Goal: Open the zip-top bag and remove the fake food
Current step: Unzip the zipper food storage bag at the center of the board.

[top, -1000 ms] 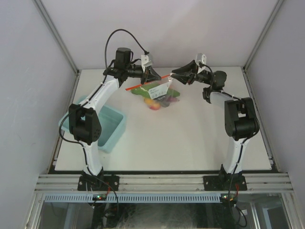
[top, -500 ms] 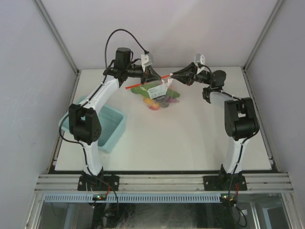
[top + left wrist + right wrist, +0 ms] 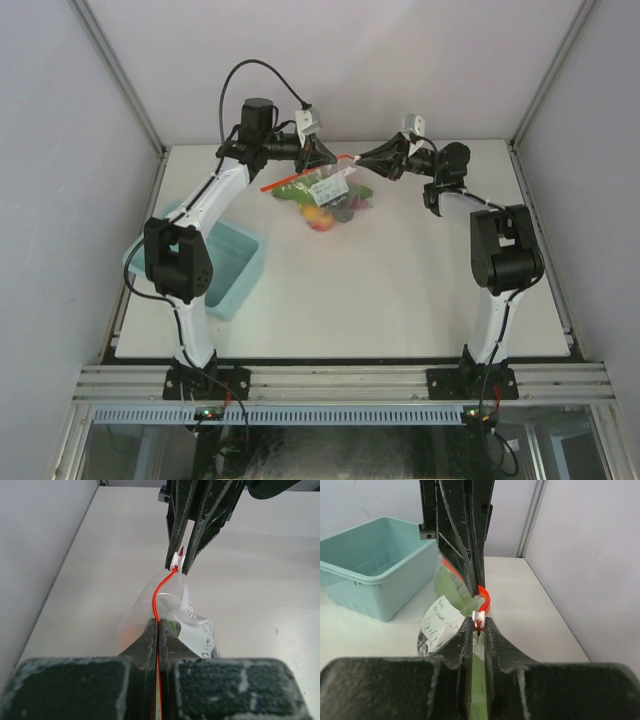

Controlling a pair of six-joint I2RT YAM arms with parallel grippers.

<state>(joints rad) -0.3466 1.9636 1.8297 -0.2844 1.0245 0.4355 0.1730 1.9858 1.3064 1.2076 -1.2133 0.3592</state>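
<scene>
Both jaws pinch zip-top bag (image 3: 332, 193) — at strip (image 3: 155, 601).

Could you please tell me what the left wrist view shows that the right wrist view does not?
Only the left wrist view shows the table meeting the right wall. Only the right wrist view shows the light blue bin. Both show the left gripper shut on the red zip strip of the zip-top bag, and the right gripper pinching the white slider.
</scene>
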